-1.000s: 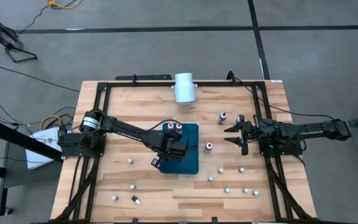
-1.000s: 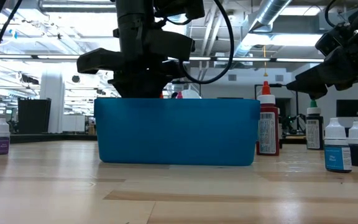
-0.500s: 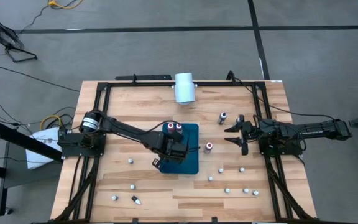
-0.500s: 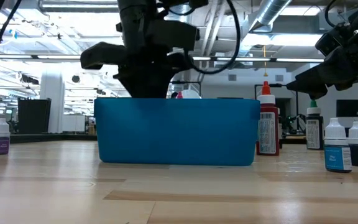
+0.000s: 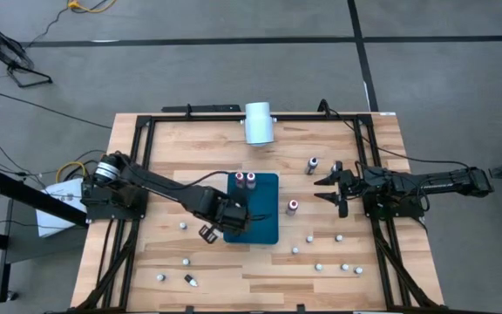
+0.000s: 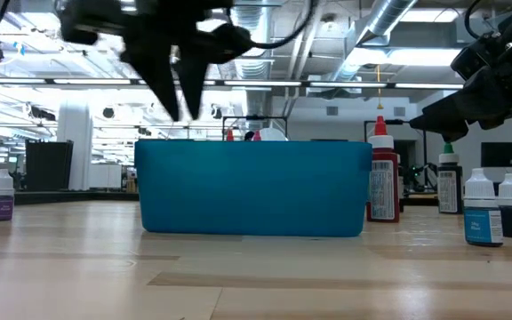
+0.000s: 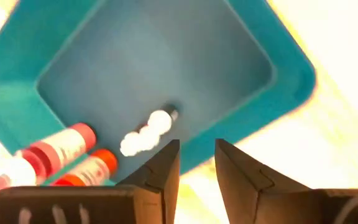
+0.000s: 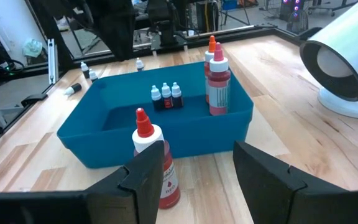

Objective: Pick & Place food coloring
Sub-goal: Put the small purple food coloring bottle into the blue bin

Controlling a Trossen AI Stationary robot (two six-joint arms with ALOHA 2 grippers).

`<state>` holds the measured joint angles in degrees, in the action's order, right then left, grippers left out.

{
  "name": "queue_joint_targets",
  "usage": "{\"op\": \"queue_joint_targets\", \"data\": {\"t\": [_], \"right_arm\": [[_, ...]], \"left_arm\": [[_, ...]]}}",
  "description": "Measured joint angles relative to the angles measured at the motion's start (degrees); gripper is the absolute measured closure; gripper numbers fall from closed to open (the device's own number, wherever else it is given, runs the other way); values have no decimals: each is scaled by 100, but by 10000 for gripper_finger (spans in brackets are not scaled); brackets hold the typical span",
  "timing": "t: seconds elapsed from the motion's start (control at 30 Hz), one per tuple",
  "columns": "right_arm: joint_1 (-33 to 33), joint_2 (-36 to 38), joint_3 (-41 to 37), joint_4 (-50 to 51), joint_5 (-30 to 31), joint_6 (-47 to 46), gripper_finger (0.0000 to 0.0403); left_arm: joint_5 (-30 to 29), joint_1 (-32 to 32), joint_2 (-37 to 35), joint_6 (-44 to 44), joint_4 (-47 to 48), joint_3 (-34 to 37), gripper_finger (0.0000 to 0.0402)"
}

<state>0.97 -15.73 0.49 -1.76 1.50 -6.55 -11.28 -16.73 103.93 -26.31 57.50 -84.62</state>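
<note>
High cam straight down on whole table; low cam level, near blue bin; wrist cams share it.

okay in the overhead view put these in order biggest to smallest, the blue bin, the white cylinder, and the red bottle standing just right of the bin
1. Blue bin, clearly the largest.
2. White cylinder, much smaller than the bin.
3. Red bottle, smallest by far.

From straight above the bottle shows mostly its cap, so its height is not counted.

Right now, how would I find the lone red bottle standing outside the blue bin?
Start at the blue bin mid-table. Between it and the right claw stands one red bottle on bare wood. It is taller than the tiny whitish bottles scattered nearby, with a red-tipped cap.
</note>
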Motion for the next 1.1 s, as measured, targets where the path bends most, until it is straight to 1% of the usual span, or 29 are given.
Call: {"op": "queue_joint_targets", "data": {"t": [0.23,0.53,0.6,0.73,0.83,1.1], "right_arm": [[0,0,0,1,2,1,219],[0,-1,0,0,1,0,219],[1,0,0,0,2,0,219],[1,0,0,0,1,0,219],[1,-1,0,0,0,2,219],[2,-1,-1,0,2,2,219]], "left_arm": [[5,-330,-578,435,218,721,308],[48,-549,-1303,1755,218,1841,308],[130,-588,-1429,1990,220,2088,308],[479,-668,-1591,2328,224,2472,308],[683,-727,-1632,2587,327,2591,308],[751,-798,-1632,2883,605,2599,308]]}}
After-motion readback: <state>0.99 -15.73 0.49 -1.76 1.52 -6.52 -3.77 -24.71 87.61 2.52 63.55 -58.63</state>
